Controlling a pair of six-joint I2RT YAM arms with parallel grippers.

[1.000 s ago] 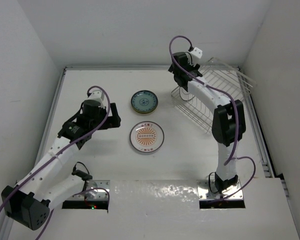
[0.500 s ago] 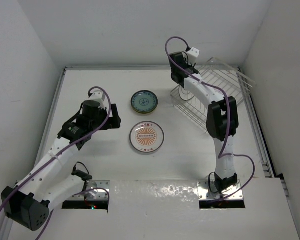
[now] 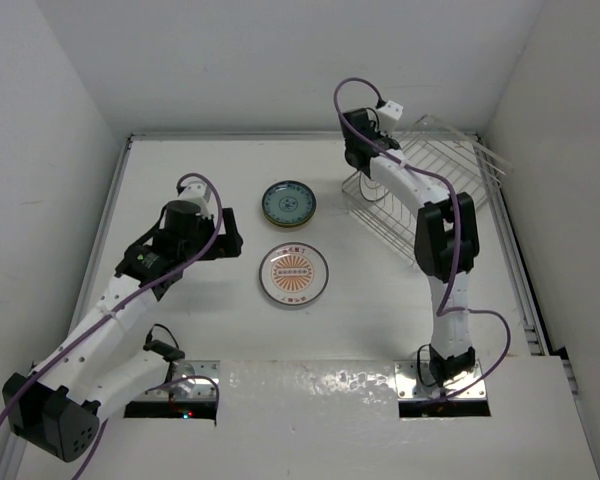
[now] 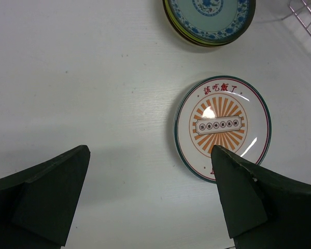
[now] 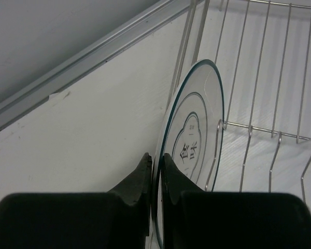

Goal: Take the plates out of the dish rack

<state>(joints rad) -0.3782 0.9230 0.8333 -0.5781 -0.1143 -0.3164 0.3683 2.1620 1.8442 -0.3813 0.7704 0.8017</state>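
A white plate with a dark pattern (image 5: 197,124) stands upright at the left end of the dish rack (image 5: 280,78), between its wire tines. My right gripper (image 5: 156,161) is shut on this plate's rim, one finger on each face. From above, that gripper (image 3: 358,160) sits at the left corner of the dish rack (image 3: 430,170). On the table lie a white plate with orange rays (image 3: 294,273) and a blue-patterned plate (image 3: 288,203), which tops a small stack (image 4: 210,15). My left gripper (image 4: 150,150) hangs open just left of the orange-rayed plate (image 4: 221,124), holding nothing.
White walls enclose the table on the left, back and right. A metal strip (image 5: 93,52) runs along the back edge close behind the rack. A corner of the rack (image 4: 308,15) shows in the left wrist view.
My right gripper has closed onto the rim of the upright plate, and its wrist shifted slightly at the rack's corner. The left arm and the plates on the table have not moved.
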